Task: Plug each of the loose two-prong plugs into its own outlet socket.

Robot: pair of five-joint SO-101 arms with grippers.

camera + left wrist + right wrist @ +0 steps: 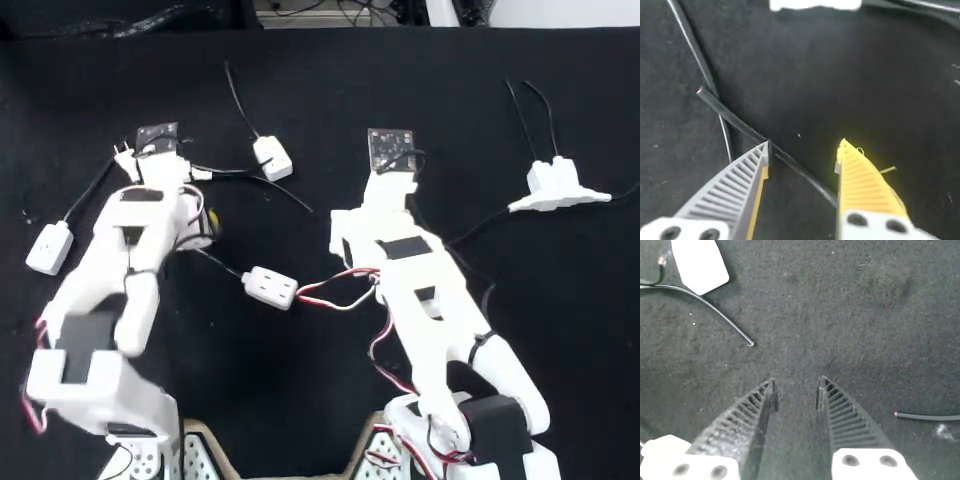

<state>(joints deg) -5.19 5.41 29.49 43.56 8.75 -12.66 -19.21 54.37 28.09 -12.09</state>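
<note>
The worktop was covered edge to edge with a black cloth, matte and felt-like. In the wrist views its nap carried scattered pale lint specks and fibres. The cloth lay flat, without visible folds. Beyond the far edge ran a narrow strip of the room: a tangle of dark cables to one side, a pale surface at the opposite corner. Light fell evenly across the cloth, with only soft shadows.

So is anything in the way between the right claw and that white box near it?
Only a thin black wire. It lies flat on the cloth between the open right claw and the white box. Nothing else visible is in between.
</note>
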